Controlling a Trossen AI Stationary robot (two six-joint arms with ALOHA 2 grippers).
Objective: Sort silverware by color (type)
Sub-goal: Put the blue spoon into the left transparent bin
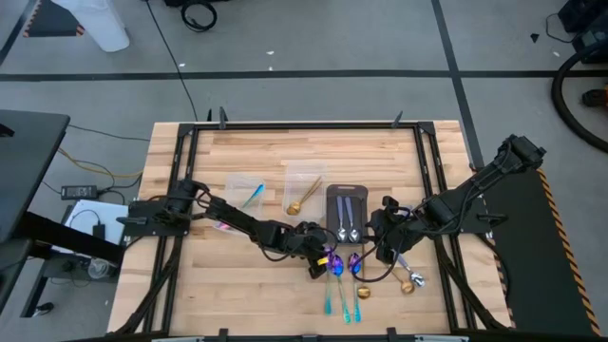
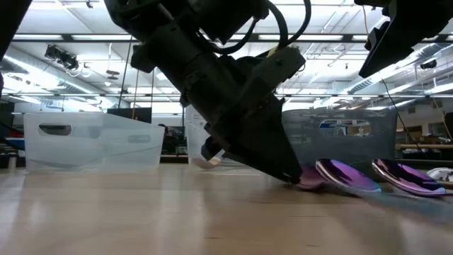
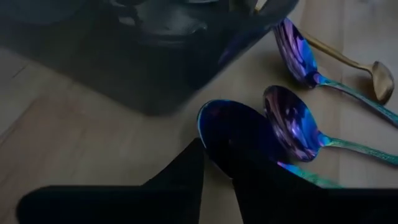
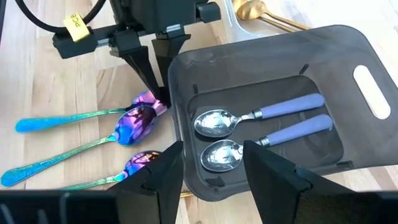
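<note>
Three purple-bowled spoons with teal handles lie side by side on the wood by the tray's near end: one [image 3: 233, 130] under my left gripper [image 3: 214, 155], two others [image 3: 292, 118] [image 3: 295, 46] beside it. My left gripper [image 1: 321, 258] points down at that first spoon's bowl [image 4: 146, 99]. The right gripper [image 4: 214, 168] is open above the near end of the dark grey tray [image 4: 323, 50], touching nothing. Two silver-bowled spoons with lilac handles [image 4: 214, 121] [image 4: 221, 155] lie in the tray. A gold spoon [image 3: 379, 81] rests on the table farther off. My left gripper has its fingertips [image 4: 158, 96] down on the bowl of the nearest purple spoon, at its edge away from the neck, slanting down from the table's left. The fingers hide the exact spot. The spoon lies flat on the table, handle [image 3: 305, 177] trailing past one finger.
Two clear tubs stand at the far side, one [image 1: 245, 190] with a teal-handled spoon, one [image 1: 304, 185] with a gold spoon. More spoons [image 1: 408, 280] lie near the right arm. Both grippers work close together by the tray [image 1: 330, 204]. Bare wood lies toward the left and near edges.
</note>
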